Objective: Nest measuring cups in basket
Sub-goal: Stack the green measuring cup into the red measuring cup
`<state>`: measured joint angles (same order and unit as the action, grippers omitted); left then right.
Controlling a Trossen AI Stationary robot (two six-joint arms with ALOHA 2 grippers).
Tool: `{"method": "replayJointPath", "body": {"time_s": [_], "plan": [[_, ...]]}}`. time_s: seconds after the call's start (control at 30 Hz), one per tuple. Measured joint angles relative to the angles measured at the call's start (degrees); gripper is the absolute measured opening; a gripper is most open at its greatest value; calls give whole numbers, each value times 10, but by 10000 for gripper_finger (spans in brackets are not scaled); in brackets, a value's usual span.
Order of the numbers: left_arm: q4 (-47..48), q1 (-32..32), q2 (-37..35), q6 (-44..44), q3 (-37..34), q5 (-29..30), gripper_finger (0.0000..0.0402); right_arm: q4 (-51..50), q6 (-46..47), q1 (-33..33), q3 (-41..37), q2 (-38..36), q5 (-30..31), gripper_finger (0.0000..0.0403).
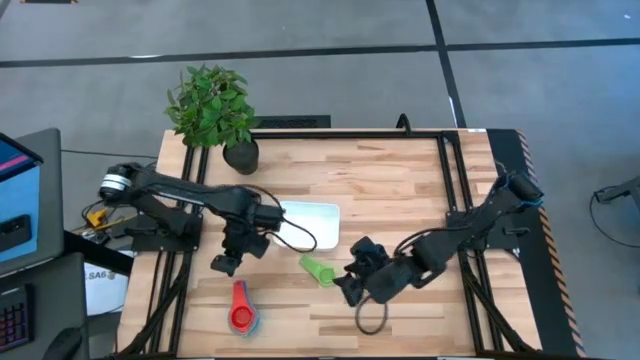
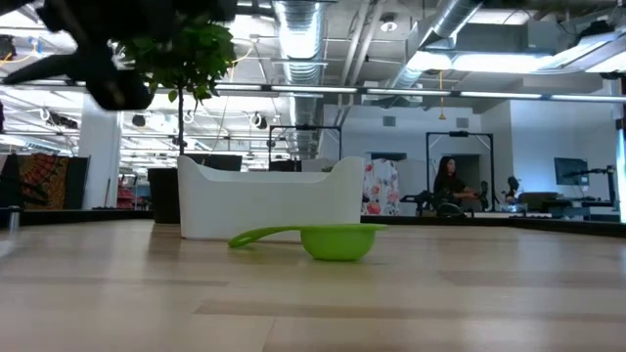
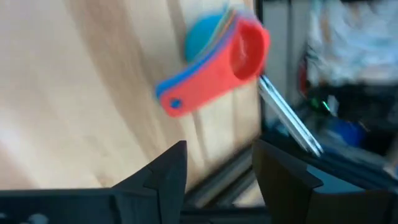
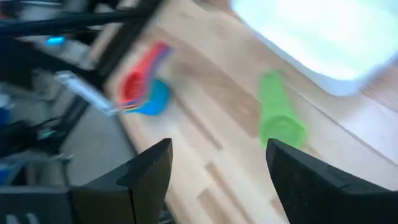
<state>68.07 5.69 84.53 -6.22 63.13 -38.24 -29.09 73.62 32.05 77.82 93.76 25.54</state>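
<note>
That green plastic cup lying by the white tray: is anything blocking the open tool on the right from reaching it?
Nothing visible does. The green plastic measuring cup lies on bare wood, just left of the right tool, whose fingers stand open. The white rectangular plastic basket sits behind the cup.

A light, plank-grained wooden table top [image 1: 400, 180] stands on a grey tiled floor [image 1: 300, 30] crossed by dark seams. A leafy green plant in a black pot [image 1: 215, 110] sits at one far corner. Beyond, an open workshop hall shows silver ceiling ducts [image 2: 303, 29], bright strip lights [image 2: 509, 61], black metal frames [image 2: 460, 166] and a seated person [image 2: 452, 184].
</note>
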Motion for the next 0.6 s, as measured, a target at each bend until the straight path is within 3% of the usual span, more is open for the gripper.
{"method": "replayJointPath", "body": {"time_s": [0.37, 0.5, 0.6], "plan": [[-266, -4, -275, 224, -49, 245, 146, -4, 101, -38, 0, 120, -44, 281], [-323, 17, -350, 306, -77, 343, 146, -10, 106, -71, 0, 151, -88, 274], [-305, 37, -380, 367, -83, 405, 146, -19, 106, -90, 0, 171, -125, 256]]}}
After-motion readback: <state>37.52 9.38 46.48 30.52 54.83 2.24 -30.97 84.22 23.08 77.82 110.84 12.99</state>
